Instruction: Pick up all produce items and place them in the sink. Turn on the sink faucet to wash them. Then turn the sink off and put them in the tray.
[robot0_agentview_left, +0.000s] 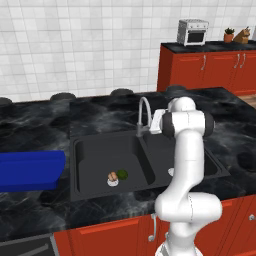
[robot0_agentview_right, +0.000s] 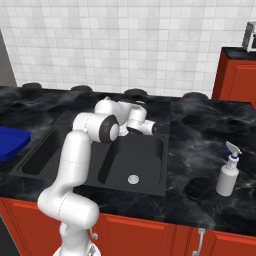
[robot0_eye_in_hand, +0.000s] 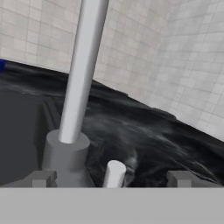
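The black marble counter (robot0_agentview_left: 100, 112) runs along the tiled wall, with the black double sink (robot0_agentview_left: 95, 190) set into it. At the far left a bright blue tray (robot0_agentview_left: 30, 170) sits on the counter, apart from the sink. Off to the right a white spray bottle (robot0_agentview_right: 227, 175) stands by itself, well away from the basins. Further back on another counter there is a small toaster oven (robot0_agentview_left: 193, 31), a potted plant (robot0_agentview_left: 229, 34) and a brown figure I cannot make out.

Both produce items lie in the left basin, touching or nearly so: the tan-brown lumpy piece (robot0_agentview_left: 113, 176) rests on the drain, and the dark green ball (robot0_agentview_left: 122, 174) sits just beside it on its right.

The silver faucet (robot0_agentview_left: 144, 116) rises behind the divider between the basins, and the arm's white upper body stands right in front of it, hiding much of the right basin from the left side. From the hand's own camera the faucet stem (robot0_eye_in_hand: 83, 70) looms close and a little to the left, its grey base nearly touching the left fingertip, with the small lever (robot0_eye_in_hand: 114, 173) sticking up between the two tips.

The gripper (robot0_eye_in_hand: 109, 178) has its jaws spread wide apart, astride the lever and holding nothing.
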